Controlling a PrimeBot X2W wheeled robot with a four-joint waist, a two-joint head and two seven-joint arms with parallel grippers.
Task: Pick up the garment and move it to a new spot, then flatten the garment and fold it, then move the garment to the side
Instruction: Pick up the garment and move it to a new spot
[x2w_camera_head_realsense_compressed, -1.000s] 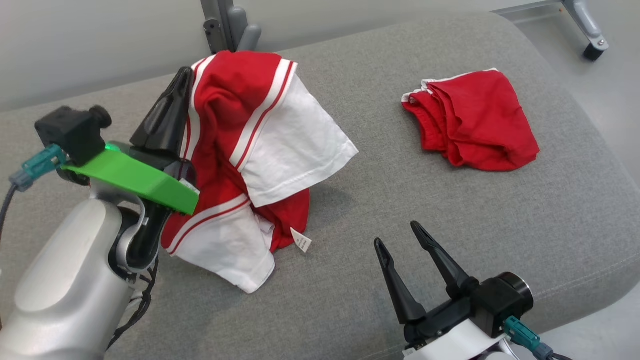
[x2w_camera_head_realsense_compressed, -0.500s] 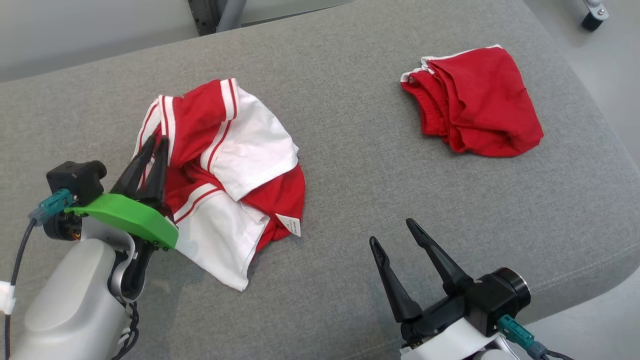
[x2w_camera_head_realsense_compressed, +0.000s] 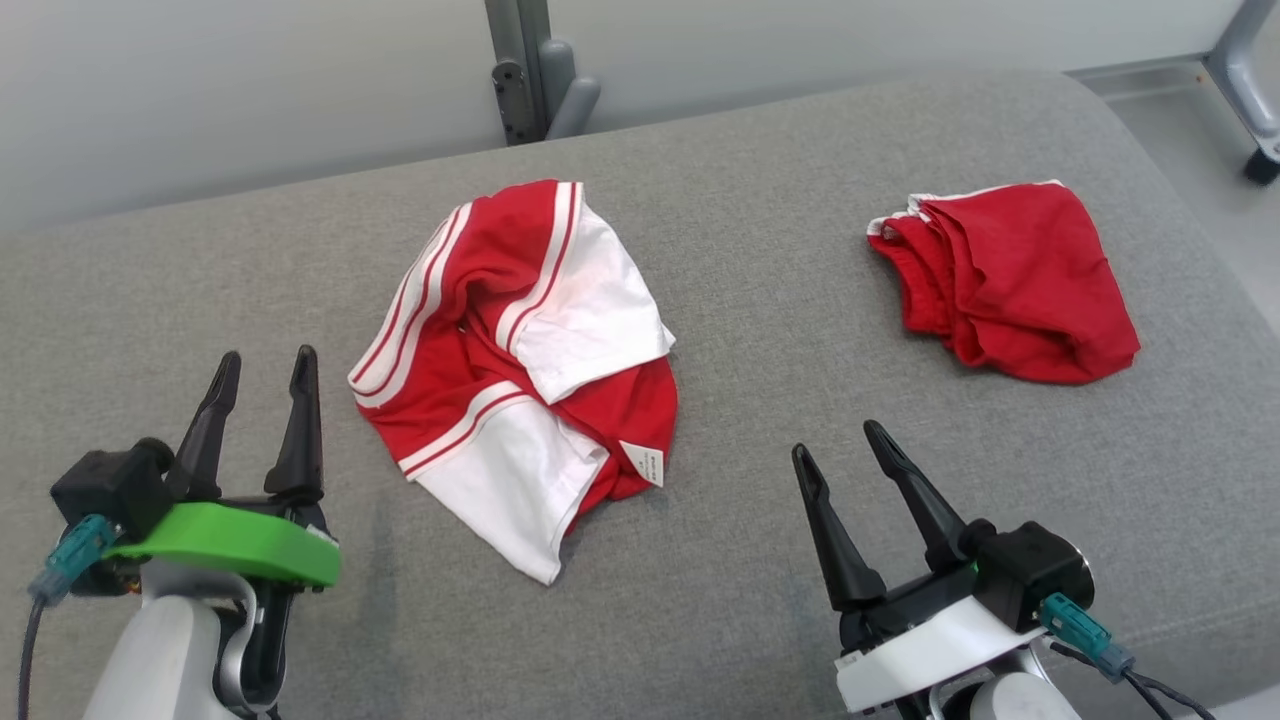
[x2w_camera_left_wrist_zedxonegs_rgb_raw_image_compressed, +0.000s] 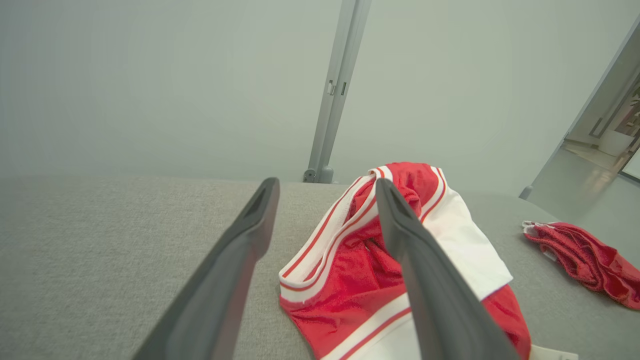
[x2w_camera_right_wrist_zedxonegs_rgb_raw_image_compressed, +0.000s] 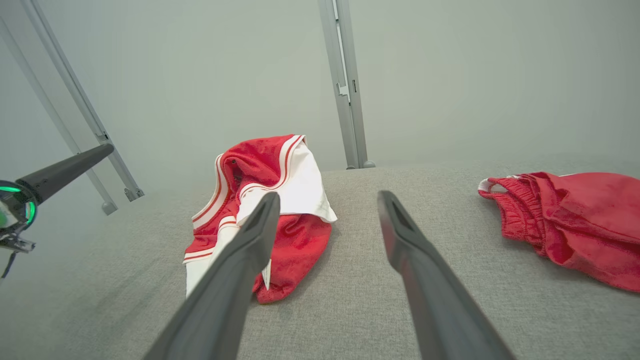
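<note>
Left gripper (x2w_camera_head_realsense_compressed: 268, 356) and right gripper (x2w_camera_head_realsense_compressed: 836, 440): both spread wide, both empty. Crumpled red-and-white garment (x2w_camera_head_realsense_compressed: 515, 370) lies on the grey cushion (x2w_camera_head_realsense_compressed: 760, 300), just right of the left gripper and ahead-left of the right. Judged light, limp and slightly slick. Best pinched at the striped edge nearest the left gripper.

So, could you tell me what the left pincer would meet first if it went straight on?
Likely the red-and-white garment: it lies ahead and slightly right of the left pincer, though depth is unclear.
</note>
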